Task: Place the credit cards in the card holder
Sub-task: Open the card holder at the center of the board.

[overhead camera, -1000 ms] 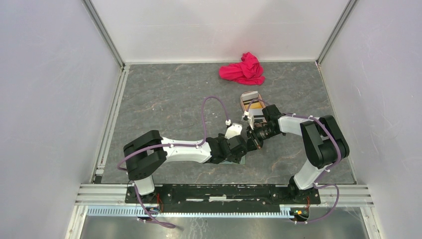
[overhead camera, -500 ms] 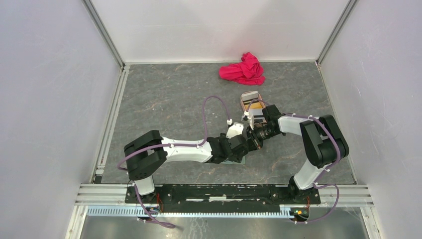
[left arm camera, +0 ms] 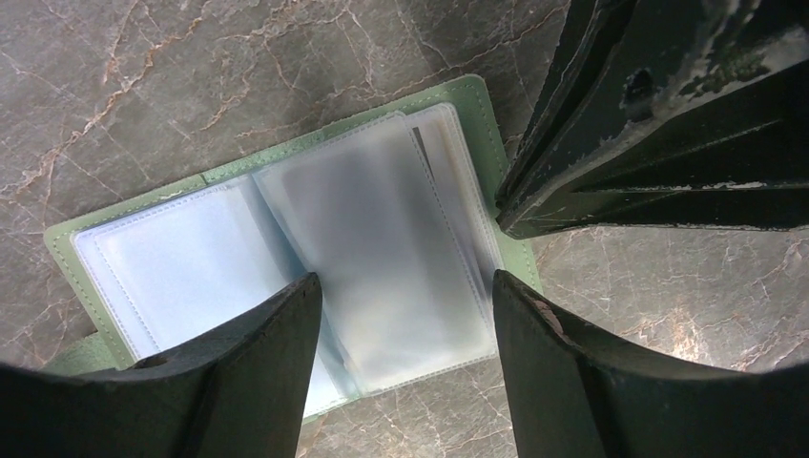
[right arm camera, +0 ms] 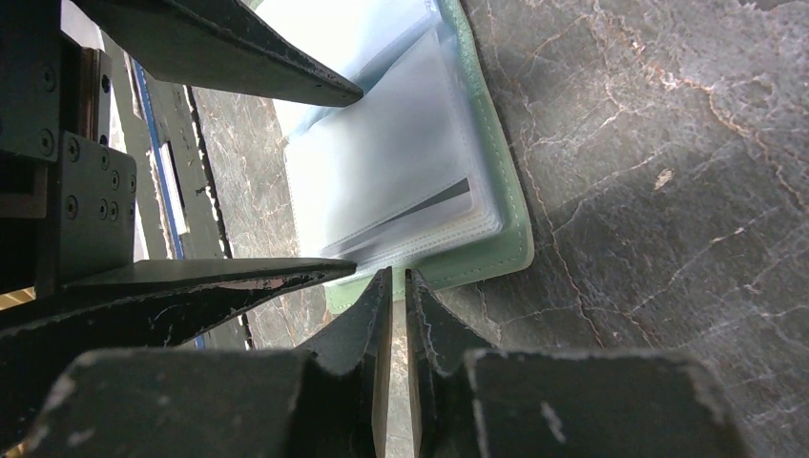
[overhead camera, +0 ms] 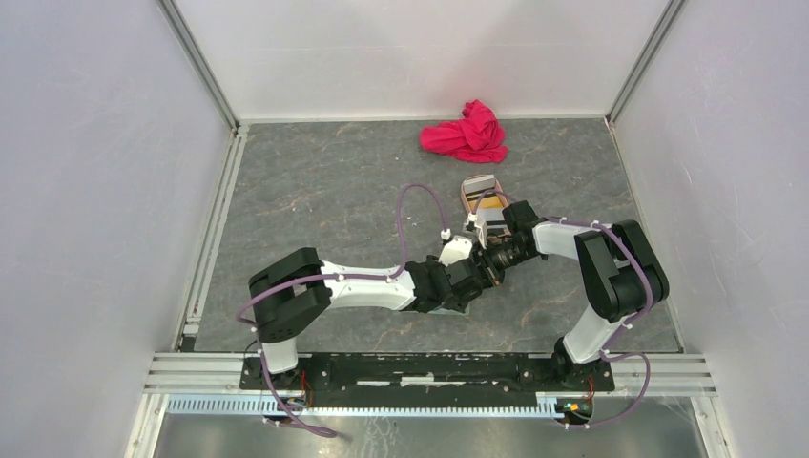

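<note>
Left fingers (left arm camera: 238, 382) stand spread above one open card holder (left arm camera: 487, 114), right fingers (right arm camera: 353, 382) pressed nearly together.

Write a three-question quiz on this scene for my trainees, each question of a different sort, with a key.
1. True or false: the card holder lies folded shut.
2. Pick one. The left gripper has its fingers: A) open, astride the holder's clear sleeves; B) shut on an orange card; C) out of every view.
3. Short answer: how do the fingers of the right gripper stand, and where?

Key
1. False: it lies spread open, clear sleeves up.
2. A.
3. Shut, with only a thin slit between them, at the holder's green edge.
</note>
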Tool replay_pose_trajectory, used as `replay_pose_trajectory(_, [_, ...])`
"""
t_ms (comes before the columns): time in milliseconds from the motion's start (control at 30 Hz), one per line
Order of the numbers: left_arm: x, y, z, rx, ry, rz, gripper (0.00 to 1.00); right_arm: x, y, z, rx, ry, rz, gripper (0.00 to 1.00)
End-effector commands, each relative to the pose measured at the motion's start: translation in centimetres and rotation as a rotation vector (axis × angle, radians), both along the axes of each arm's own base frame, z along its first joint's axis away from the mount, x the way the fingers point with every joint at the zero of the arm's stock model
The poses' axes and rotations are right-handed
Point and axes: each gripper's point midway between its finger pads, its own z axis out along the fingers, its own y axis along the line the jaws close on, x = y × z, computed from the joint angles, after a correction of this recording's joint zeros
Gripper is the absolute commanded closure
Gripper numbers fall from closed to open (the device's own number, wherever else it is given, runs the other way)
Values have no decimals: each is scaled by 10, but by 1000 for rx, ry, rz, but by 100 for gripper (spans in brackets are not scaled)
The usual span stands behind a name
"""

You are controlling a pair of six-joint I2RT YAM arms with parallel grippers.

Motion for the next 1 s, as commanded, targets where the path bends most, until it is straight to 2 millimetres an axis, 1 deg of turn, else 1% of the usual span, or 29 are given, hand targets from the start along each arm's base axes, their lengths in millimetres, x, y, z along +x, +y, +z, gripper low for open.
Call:
replay_pose_trajectory(0, [5, 3, 1, 31, -25, 28, 29, 10, 3, 5, 6, -22, -1, 85])
replay_pose_trajectory(100, [4, 4, 1, 27, -24, 33, 31, 9, 2, 5, 5, -20, -2, 85])
replay_pose_trajectory(300, [2, 1, 13, -53, -16, 22, 31, 10, 2, 4, 4, -23, -1, 85])
replay_pose_trajectory(433, [3, 6, 10, -97, 16, 33, 36, 10, 2, 5, 3, -23, -1, 85])
replay_pose_trajectory(667, [5, 14, 4, -111, 35, 46, 39, 10, 2, 4, 2, -23, 0, 85])
replay_pose_trajectory(767, [4, 15, 5, -128, 43, 44, 41, 9, 2, 4, 1, -22, 1, 85])
replay_pose_trajectory(967, [6, 22, 8, -153, 44, 58, 52, 10, 2, 4, -1, -27, 0, 85])
